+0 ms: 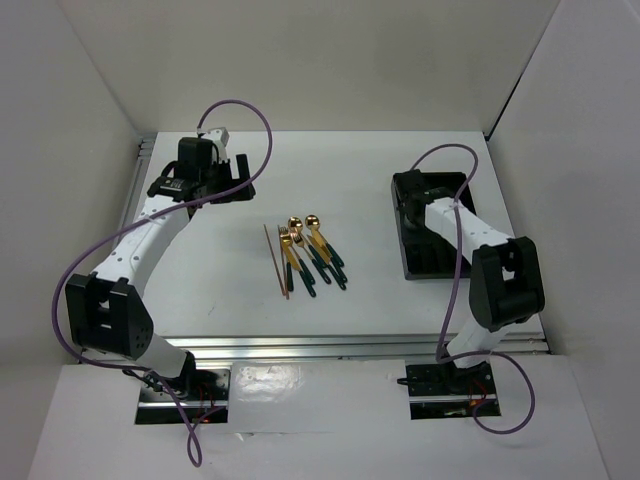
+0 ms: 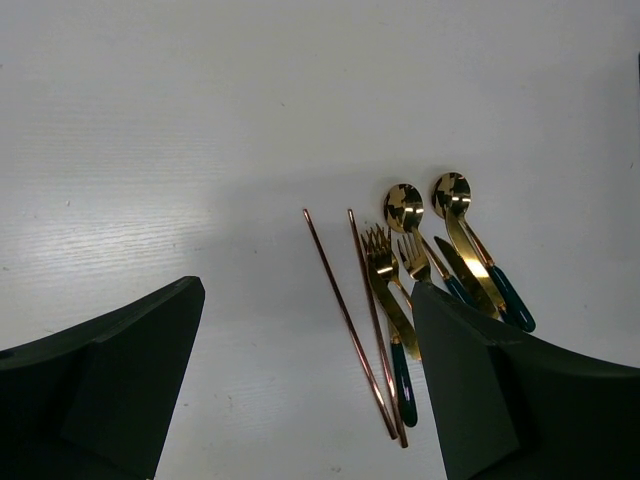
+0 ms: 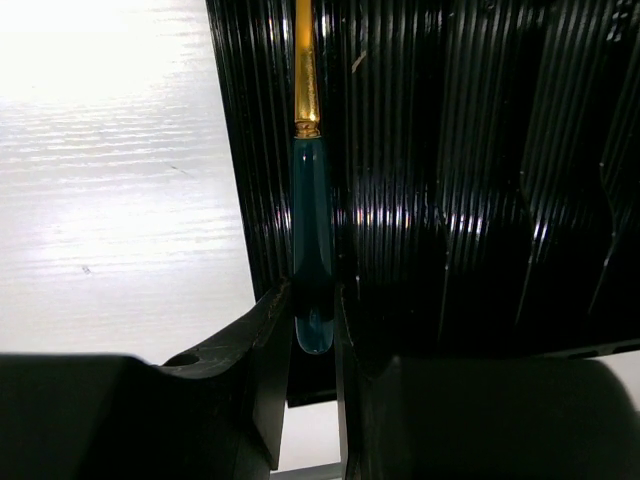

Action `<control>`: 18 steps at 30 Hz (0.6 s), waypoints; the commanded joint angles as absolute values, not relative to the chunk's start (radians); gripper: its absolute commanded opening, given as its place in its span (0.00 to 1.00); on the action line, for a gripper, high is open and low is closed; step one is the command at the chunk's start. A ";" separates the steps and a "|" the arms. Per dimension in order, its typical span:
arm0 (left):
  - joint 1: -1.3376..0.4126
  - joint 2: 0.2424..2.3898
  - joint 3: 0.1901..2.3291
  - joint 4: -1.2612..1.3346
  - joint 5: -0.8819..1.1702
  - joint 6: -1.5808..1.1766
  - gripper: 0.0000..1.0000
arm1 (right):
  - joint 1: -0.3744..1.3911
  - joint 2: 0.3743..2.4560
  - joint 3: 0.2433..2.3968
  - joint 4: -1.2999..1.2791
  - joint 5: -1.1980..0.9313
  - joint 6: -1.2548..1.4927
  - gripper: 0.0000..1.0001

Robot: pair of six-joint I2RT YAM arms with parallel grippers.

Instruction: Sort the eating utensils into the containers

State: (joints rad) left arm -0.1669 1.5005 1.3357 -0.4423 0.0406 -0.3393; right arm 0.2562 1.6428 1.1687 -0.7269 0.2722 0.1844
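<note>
Several eating utensils with gold heads and teal handles lie in a bunch mid-table, with two brown chopsticks just to their left. In the left wrist view I see two spoons, forks and the chopsticks. My left gripper is open and empty, and sits left of and behind the bunch. My right gripper is shut on the teal handle of one utensil over the black tray; that utensil's head is out of view.
The black tray, the container, lies at the right side of the table with my right arm reaching across it. White walls close in the table on the left, back and right. A metal rail runs along the near edge.
</note>
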 commanded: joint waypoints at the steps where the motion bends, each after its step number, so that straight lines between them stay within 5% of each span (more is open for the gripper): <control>1: -0.164 1.514 1.378 -0.426 0.032 -0.308 1.00 | 0.255 1.673 1.177 -0.693 0.276 0.173 0.14; 12: -0.164 1.514 1.378 -0.426 0.032 -0.308 1.00 | 0.255 1.674 1.186 -0.703 0.276 0.173 0.41; 18: -0.164 1.514 1.378 -0.426 0.041 -0.308 1.00 | 0.255 1.621 1.241 -0.733 0.276 0.192 0.43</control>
State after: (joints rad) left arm -0.1669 1.5078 1.3357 -0.4427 0.0311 -0.3359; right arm 0.2562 1.6829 1.1736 -0.7300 0.2726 0.1814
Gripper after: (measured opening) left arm 0.999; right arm 0.427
